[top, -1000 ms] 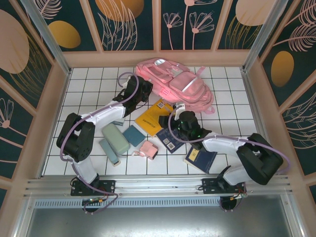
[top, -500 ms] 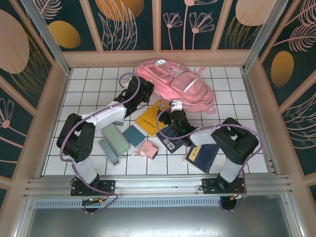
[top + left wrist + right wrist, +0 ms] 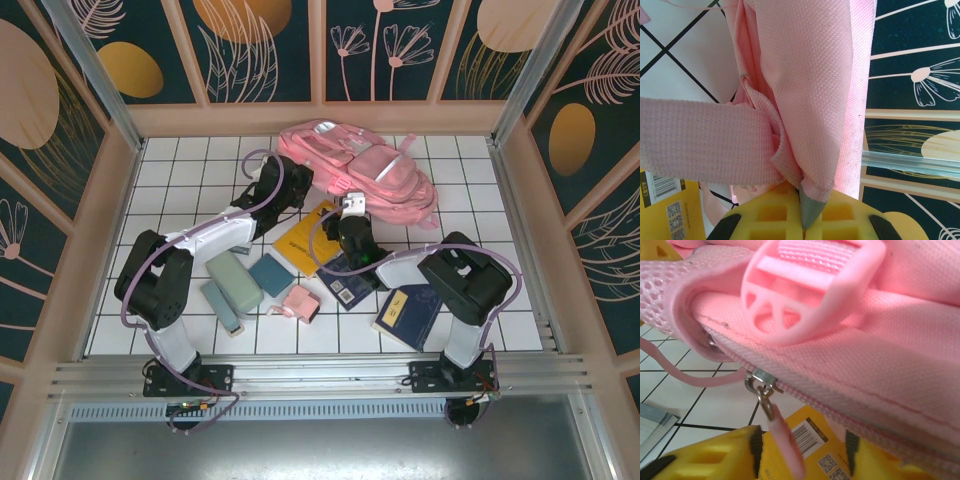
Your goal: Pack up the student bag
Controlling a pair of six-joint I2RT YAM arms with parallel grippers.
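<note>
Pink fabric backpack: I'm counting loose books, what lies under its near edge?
A yellow barcoded book shows below the zipped edge of the pink fabric backpack, on the white tiled table. Anything further under is covered.

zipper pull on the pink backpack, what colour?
Pink tab hanging from a silvery metal slider on the student bag. Clearest in the right wrist view.

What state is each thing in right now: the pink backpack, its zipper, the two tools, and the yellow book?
Backpack: lying on the tiles.
Zipper: shut along the stretch in view.
Zipper pull: hanging loose, not gripped.
Left tool: shut on a fold of backpack fabric.
Right tool: open, holding nothing.
Yellow book: closed, lying flat.
</note>
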